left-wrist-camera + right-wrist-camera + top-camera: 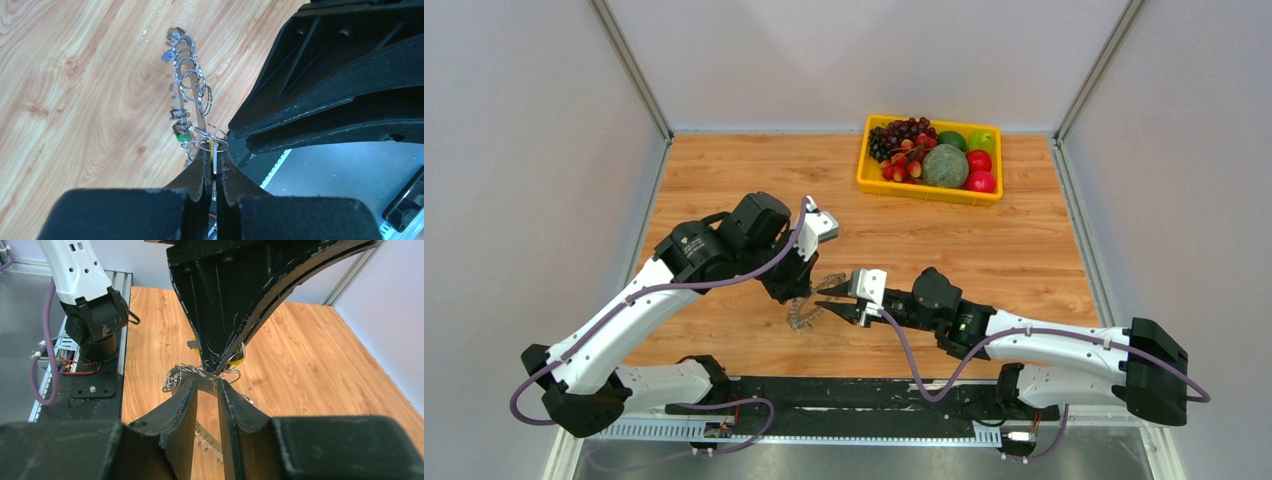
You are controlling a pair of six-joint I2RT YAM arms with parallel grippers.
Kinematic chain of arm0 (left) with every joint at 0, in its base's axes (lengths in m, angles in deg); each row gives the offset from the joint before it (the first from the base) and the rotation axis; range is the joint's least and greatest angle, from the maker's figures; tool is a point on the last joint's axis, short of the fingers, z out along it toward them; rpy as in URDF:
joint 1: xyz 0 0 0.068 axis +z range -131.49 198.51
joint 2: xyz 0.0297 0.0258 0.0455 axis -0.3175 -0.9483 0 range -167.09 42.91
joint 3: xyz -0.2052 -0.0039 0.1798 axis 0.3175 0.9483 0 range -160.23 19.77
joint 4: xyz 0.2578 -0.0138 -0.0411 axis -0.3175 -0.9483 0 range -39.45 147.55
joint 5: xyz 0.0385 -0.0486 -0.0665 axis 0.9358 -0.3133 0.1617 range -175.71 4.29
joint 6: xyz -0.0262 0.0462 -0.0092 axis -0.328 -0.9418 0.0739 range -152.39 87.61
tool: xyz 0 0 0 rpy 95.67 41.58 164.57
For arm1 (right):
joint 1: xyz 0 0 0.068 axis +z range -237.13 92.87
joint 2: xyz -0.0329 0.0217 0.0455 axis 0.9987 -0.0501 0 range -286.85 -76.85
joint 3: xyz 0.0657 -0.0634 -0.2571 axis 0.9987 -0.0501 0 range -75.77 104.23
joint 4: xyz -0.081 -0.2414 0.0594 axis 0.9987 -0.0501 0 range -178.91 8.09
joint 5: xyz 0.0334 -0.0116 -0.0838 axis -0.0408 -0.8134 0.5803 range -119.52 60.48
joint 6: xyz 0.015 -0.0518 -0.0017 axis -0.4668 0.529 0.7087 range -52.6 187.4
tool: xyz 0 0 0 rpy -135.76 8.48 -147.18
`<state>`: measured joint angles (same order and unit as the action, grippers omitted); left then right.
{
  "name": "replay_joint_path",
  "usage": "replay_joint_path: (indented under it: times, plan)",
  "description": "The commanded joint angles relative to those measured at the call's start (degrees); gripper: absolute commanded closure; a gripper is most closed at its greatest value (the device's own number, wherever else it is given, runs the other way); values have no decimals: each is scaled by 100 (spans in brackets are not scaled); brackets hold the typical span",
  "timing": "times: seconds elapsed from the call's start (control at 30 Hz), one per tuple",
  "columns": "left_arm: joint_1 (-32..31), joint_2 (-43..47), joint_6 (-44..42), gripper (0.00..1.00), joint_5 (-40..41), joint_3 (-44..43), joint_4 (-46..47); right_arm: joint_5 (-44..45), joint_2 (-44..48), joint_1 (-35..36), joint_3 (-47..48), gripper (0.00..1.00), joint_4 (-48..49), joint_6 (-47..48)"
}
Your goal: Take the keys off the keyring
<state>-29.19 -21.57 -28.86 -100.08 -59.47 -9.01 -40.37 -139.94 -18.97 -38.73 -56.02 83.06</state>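
The left gripper (213, 162) has its black fingers pressed together on the rim of the large flat grey metal keyring (804, 318), holding it edge-up above the light wooden table (1024, 250); in the left wrist view the ring runs straight ahead of the fingertips, fringed with small wire loops. The small metal keys with coloured plastic heads (182, 134) hang from those loops; a green head sits just beyond the left fingertips, and a blue one is at the ring's far end. The right gripper (207, 387) faces the left one, tip to tip; its jaws stand narrowly apart with wire loops right at their tips, and whether they pinch anything cannot be told. A yellow rectangular plastic tray of fruit (929, 195) lies well beyond both grippers, towards the far right of the table.
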Motion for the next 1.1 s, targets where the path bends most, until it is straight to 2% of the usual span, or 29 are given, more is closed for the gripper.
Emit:
replay_joint_path:
  times: [0.0, 0.6, 0.77, 0.83, 1.07]
  plan:
    - [-1, 163, -85, 100, -75, -299, 236, -189, -129, -35, 282, 73, 219, -161]
    - [3, 185, -58, 100, -261, -251, 227, -217, -505, -178, 443, 74, 530, -162]
    - [-6, 191, -79, 100, -298, -236, 223, -295, -609, -186, 535, 88, 549, -126]
    - [-3, 200, -84, 100, -355, -201, 250, -368, -634, -189, 554, 99, 522, -112]
    - [0, 296, 39, 100, -361, -77, 381, -712, -489, -178, 362, 100, 379, 255]
